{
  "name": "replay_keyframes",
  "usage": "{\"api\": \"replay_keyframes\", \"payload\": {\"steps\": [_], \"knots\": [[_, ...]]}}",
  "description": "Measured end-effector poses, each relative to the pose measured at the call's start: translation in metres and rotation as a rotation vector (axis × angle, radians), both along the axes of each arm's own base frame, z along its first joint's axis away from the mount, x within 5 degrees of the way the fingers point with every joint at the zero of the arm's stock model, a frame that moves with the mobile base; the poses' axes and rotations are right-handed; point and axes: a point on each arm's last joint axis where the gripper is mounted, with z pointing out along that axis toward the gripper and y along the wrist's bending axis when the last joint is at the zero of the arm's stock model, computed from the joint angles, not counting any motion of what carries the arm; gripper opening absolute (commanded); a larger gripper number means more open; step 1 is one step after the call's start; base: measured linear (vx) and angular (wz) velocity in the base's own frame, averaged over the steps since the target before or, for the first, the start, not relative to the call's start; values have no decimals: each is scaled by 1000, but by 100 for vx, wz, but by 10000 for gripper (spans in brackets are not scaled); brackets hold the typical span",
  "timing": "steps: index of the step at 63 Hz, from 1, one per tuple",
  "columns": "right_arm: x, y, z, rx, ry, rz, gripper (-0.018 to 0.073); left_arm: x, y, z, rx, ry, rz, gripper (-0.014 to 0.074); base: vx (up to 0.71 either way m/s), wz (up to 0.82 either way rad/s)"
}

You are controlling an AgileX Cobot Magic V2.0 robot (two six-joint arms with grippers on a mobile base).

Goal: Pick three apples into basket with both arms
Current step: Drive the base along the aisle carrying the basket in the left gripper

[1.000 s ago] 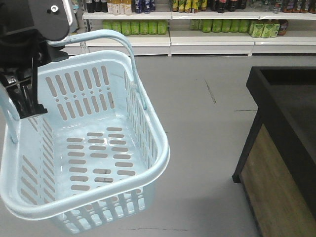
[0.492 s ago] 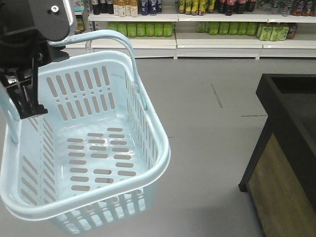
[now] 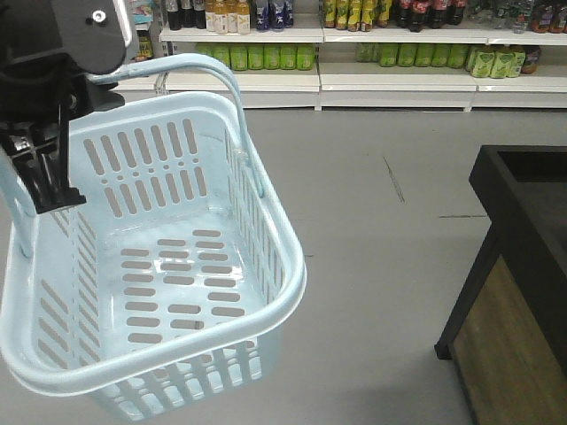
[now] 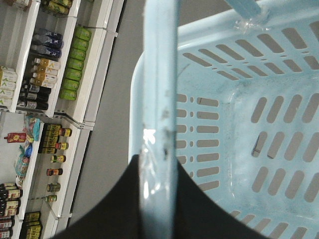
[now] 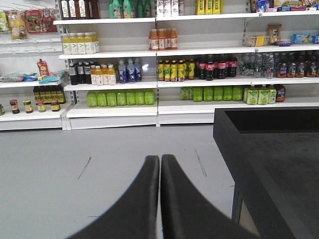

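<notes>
The pale blue basket hangs tilted in the air at the left of the front view, and nothing lies inside it. My left gripper is shut on its loop handle; the black arm shows at the top left of the front view. The basket's slotted inside also shows in the left wrist view. My right gripper is shut and holds nothing, pointing over the grey floor towards the shelves. No apples are in view.
A black display stand with wooden sides stands at the right; it also shows in the right wrist view. White shelves of drink bottles line the far wall. Grey floor lies between.
The whole background has shifted right and down in the front view: the black stand slid towards the right edge and the shelves sit lower. The basket and left arm keep their place in view.
</notes>
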Motion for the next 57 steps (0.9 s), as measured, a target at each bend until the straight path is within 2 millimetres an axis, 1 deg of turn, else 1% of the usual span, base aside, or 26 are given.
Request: {"api": "replay_keyframes", "payload": {"steps": [57], "knots": [[0,0,0,0,0,0,-8,0,0,0,0,0,0,-6,14,3]]}}
